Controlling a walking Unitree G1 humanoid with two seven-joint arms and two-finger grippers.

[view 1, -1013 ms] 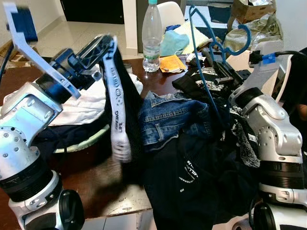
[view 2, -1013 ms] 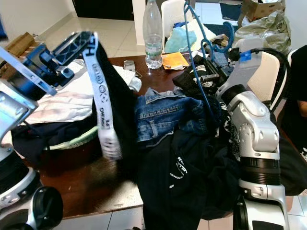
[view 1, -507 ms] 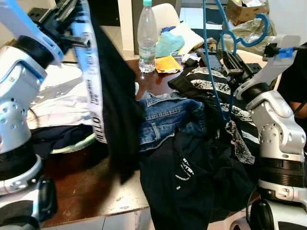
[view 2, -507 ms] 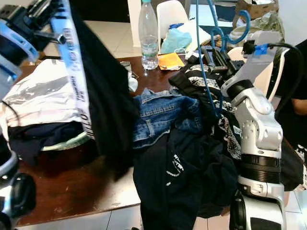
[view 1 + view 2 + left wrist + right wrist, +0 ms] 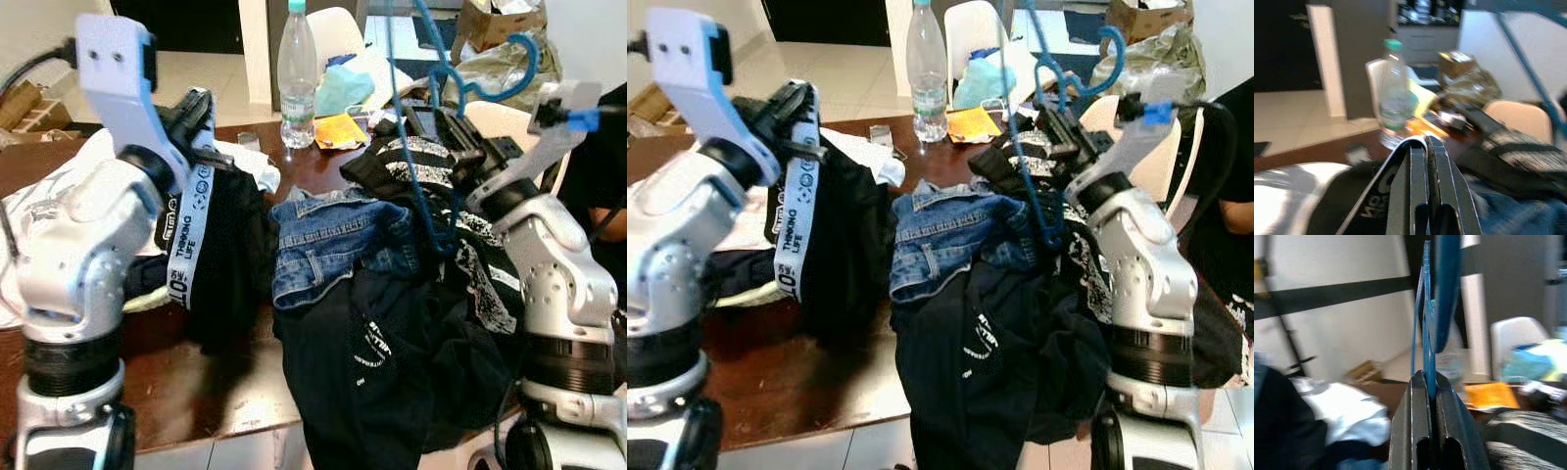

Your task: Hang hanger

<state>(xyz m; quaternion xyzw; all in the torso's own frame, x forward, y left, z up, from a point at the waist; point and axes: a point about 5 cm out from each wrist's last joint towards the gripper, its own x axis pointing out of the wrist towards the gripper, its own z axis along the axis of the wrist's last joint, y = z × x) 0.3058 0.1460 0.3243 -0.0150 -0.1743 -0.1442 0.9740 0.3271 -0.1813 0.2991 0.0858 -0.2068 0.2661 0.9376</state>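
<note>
Over the left half of a dark brown wooden table [image 5: 206, 387], the left gripper [image 5: 201, 108] pinches the white printed waistband of a black garment [image 5: 220, 255], its fingers closed on the cloth, which hangs down to the tabletop. At the right edge, the right gripper [image 5: 1058, 116] clamps a thin blue wire hanger [image 5: 416, 166], fingers pressed together on the wire; the hanger's hook [image 5: 490, 73] rises above the gripper and its lower loop dips into the clothes. Blue denim jeans [image 5: 328, 250] lie at the table's middle, with a dark navy printed shirt [image 5: 377, 372] spilling over the front edge. A clear plastic water bottle with a green cap [image 5: 297, 69] stands near the far edge, beside an orange packet [image 5: 340, 129]. Bare wood shows along the front left corner.
</note>
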